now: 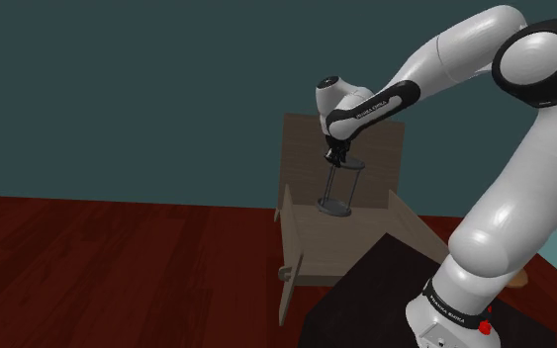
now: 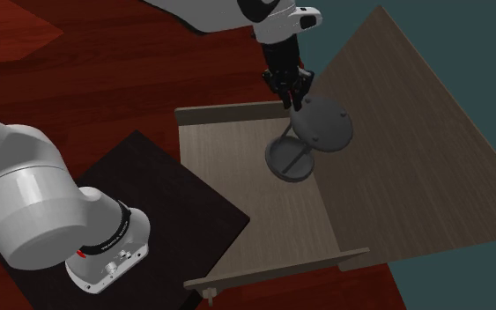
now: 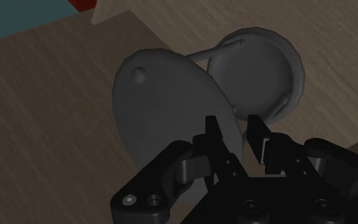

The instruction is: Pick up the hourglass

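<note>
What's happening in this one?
A white Franka arm is reaching down into an open wooden drawer for a dark grey hourglass that stands inside it. The black gripper is at the rim of the hourglass's top disc. The hourglass's base looks to be resting on the drawer floor, so it appears not yet lifted.

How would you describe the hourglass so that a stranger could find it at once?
Start at the open pale wooden drawer beside the black stand. Inside it, just under the black gripper, is the hourglass. It is dark grey, two round discs joined by thin rods, unlike the flat pale boards around it.
</note>
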